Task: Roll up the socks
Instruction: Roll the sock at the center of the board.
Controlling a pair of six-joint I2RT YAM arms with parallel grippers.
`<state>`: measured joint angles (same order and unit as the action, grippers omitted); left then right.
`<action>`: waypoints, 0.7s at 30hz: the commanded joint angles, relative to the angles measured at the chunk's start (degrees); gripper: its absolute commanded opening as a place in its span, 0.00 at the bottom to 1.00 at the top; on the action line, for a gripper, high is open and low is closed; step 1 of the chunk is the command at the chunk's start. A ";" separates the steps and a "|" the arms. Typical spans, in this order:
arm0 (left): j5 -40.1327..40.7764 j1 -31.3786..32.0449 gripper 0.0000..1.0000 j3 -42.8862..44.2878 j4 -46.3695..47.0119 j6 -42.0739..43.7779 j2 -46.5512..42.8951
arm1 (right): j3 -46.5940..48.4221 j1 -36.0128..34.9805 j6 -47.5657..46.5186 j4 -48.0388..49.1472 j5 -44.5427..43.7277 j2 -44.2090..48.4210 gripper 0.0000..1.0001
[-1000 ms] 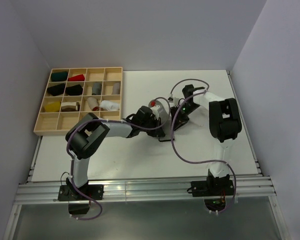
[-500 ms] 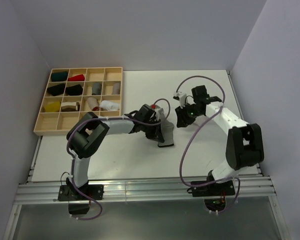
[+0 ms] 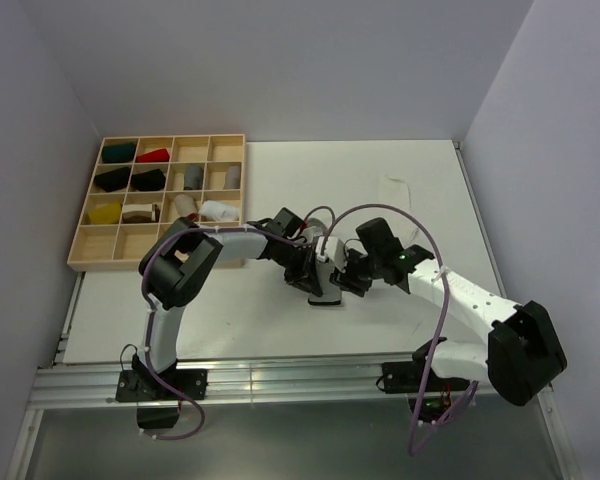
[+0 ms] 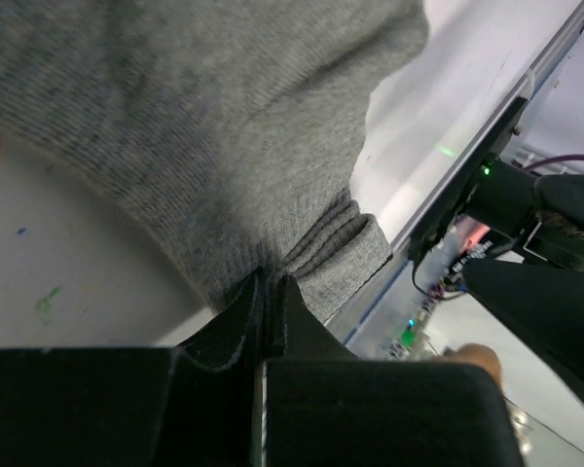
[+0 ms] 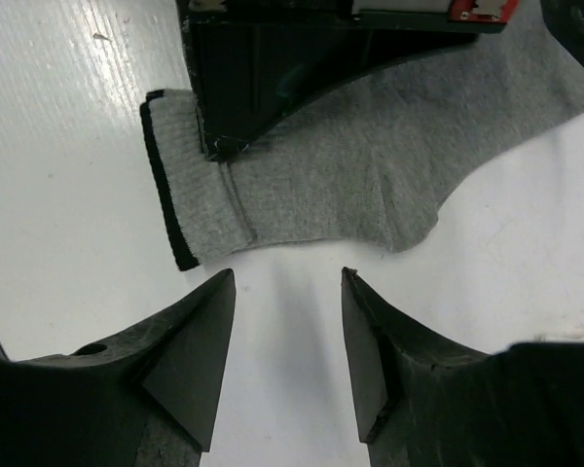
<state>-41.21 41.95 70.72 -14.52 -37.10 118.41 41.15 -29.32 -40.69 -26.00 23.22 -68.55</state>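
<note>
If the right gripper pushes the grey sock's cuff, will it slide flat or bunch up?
Probably bunches: the grey sock is soft knit, already creased where the left gripper pinches it. Lifted, it would likely hang limp; thin fabric suggests little weight.

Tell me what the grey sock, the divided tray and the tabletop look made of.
Grey sock: knit fabric, matte; fine ribbing shows, tighter at the dark-edged cuff. Divided tray: pale unpainted wood, probably thin ply; light tan, matte. Tabletop: white, smooth, slightly glossy, likely plastic or laminate sheet; faint parallel lines and soft glare.
</note>
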 commanded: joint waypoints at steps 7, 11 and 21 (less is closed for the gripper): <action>4.48 -0.73 0.00 1.79 -14.04 4.32 5.69 | -3.44 -11.35 -1.59 5.87 -8.45 0.62 0.60; 4.74 -0.82 0.00 3.37 -15.27 4.76 6.66 | -2.74 -14.88 -1.24 5.35 -10.03 -0.70 0.62; 4.30 -0.82 0.00 4.52 -15.45 4.93 7.71 | -2.30 -20.42 -0.10 6.92 -13.02 -6.85 0.63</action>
<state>-44.82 40.86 76.66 -24.86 -35.70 122.32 38.09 -48.49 -41.43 -22.13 12.43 -73.54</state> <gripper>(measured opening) 0.044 0.634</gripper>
